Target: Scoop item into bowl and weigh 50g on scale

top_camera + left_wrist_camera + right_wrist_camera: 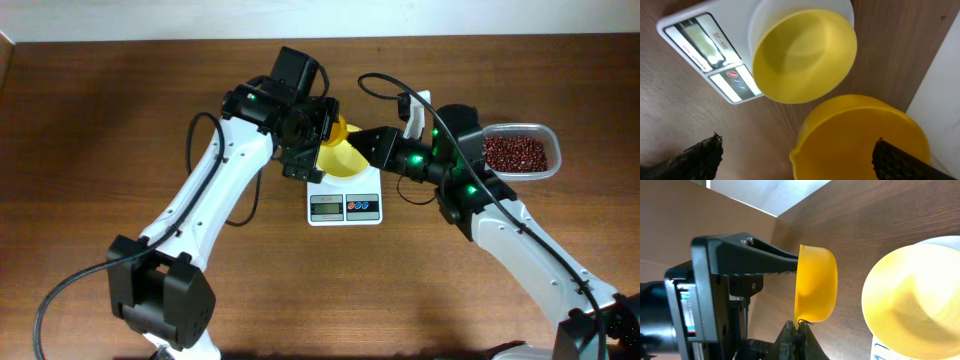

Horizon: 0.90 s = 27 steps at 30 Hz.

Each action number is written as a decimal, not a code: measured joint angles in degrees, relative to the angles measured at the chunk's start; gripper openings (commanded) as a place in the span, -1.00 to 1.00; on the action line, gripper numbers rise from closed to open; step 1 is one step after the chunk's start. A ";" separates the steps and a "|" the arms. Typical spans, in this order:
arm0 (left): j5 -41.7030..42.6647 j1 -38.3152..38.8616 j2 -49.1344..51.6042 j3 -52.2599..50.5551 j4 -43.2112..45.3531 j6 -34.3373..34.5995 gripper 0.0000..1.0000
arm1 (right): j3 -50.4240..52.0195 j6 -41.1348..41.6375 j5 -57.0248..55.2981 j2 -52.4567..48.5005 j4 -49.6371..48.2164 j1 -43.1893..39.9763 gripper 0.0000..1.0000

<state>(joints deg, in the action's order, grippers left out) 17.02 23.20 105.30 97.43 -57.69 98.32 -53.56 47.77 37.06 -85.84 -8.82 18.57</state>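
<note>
The pale-yellow bowl (343,160) (805,55) (915,295) stands on the white scale (345,207) (700,45), its inside bare. Just behind it hangs a small yellow scoop (338,128) (860,140) (815,285). My right gripper (362,142) (799,329) is shut on the scoop's handle end. My left gripper (318,125) (799,145) stands wide open around the scoop, one finger (770,262) against its rim. The item, dark reddish-brown beans (515,152), fills a clear container at the right.
The clear container (549,138) sits right of the right arm, near the table's far right. Both arms crowd the space over the scale. Bare wooden table (100,120) lies to the left and in front.
</note>
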 measured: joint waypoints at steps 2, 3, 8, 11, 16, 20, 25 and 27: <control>1.88 -1.09 -0.04 0.00 0.28 -1.49 0.98 | 0.00 0.00 -0.48 0.00 0.02 0.00 -0.92; 2.27 -1.44 -0.09 0.00 0.31 -1.92 0.98 | 0.00 -0.17 -0.79 0.00 0.04 -0.11 -0.92; 3.15 -3.80 -4.92 0.00 0.31 -7.91 0.98 | 0.00 -3.21 -1.27 0.00 0.20 -4.02 -0.92; 2.29 -4.11 -7.45 0.00 0.26 -13.29 0.98 | 0.00 -6.34 -1.31 0.02 0.22 -6.27 -0.92; 1.38 -4.11 -7.69 0.00 -0.07 -25.40 0.98 | -1.14 -14.69 -3.19 2.78 7.17 -6.82 -0.92; -1.33 -4.11 -7.69 0.00 -0.15 -33.44 0.98 | -7.93 -22.29 -11.58 5.57 23.39 -6.82 -0.92; -7.91 -4.11 -7.69 0.00 -0.24 -44.44 -0.01 | -16.39 -28.70 -24.63 8.22 35.06 -6.82 -0.92; -9.90 -4.11 -7.69 0.00 -0.81 -46.93 -0.43 | -18.12 -30.01 -29.99 9.33 37.92 -6.82 -0.92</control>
<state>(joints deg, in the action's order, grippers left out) 7.11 19.09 97.60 97.43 -58.50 51.40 -71.68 17.76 7.07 -76.51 29.10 11.75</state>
